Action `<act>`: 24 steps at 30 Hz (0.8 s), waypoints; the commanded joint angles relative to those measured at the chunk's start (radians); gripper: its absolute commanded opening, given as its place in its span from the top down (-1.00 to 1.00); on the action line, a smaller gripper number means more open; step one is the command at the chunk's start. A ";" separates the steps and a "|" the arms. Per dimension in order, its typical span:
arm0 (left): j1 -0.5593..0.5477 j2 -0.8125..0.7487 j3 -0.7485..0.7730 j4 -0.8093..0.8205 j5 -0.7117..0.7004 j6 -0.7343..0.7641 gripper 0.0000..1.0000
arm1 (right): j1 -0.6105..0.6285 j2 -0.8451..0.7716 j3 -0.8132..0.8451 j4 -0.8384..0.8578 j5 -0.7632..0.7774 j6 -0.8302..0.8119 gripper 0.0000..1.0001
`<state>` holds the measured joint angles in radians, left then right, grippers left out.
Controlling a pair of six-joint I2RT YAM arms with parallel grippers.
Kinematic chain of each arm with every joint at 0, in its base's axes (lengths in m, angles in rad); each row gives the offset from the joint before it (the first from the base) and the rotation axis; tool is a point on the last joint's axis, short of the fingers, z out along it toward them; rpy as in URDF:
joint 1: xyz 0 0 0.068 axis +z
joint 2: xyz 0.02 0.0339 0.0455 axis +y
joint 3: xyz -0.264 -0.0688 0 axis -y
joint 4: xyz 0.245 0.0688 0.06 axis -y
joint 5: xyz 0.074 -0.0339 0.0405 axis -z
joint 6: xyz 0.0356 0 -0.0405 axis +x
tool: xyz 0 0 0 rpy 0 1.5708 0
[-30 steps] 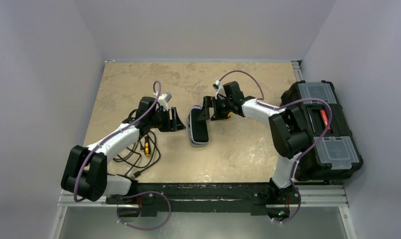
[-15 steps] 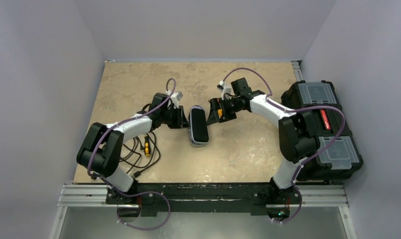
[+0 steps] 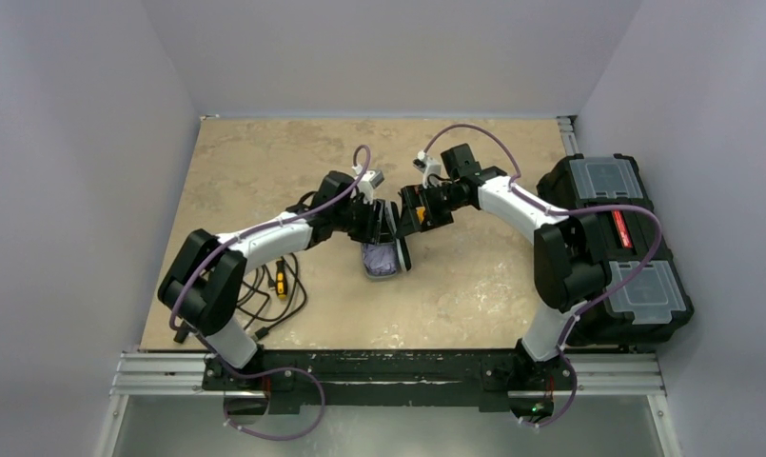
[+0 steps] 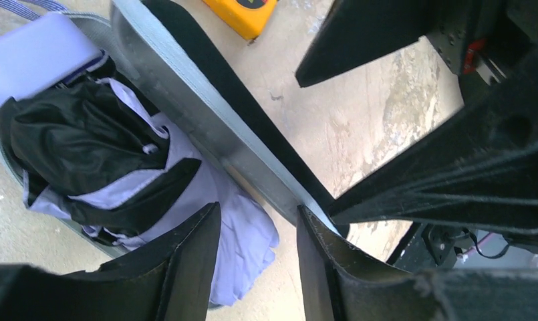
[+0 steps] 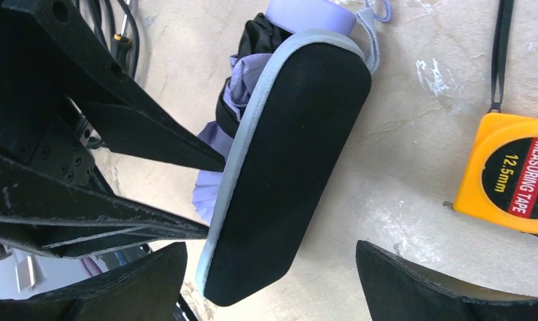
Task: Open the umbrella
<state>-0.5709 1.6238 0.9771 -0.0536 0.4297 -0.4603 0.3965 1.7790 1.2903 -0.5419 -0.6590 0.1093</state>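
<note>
1. Your umbrella is folded up, black and lavender, lying in an open clamshell case mid-table; its lavender handle pokes out one end.
2. The case's lid, black with a grey rim, stands up on edge right beside the umbrella; it sits between the fabric and your right gripper.
3. Left gripper: fingers partly apart, tips against the lid's grey rim on the umbrella side, over loose lavender fabric; nothing looks pinched.
4. Right gripper: fingers spread wide on either side of the lid's black outer face; not holding anything.
5. An orange tape measure lies just beside the case; its label reads "12.5mm MEASURING TAPE".
6. A coiled black cable sits by the left arm; a black toolbox is at the right edge, and its red label is too small to read.
</note>
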 commanded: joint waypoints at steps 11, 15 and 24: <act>-0.010 -0.004 0.132 -0.168 -0.105 0.116 -0.03 | 0.000 0.034 0.008 -0.007 0.249 -0.028 -0.34; -0.011 -0.042 0.109 -0.186 -0.120 0.157 -0.07 | -0.003 0.013 -0.003 -0.013 0.251 -0.037 -0.27; -0.011 0.009 0.124 -0.280 -0.239 0.187 -0.02 | -0.010 0.007 -0.007 -0.032 0.270 -0.051 -0.24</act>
<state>-0.5804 1.6100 1.0882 -0.2882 0.2604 -0.3153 0.3904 1.8118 1.2831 -0.5625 -0.4210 0.0895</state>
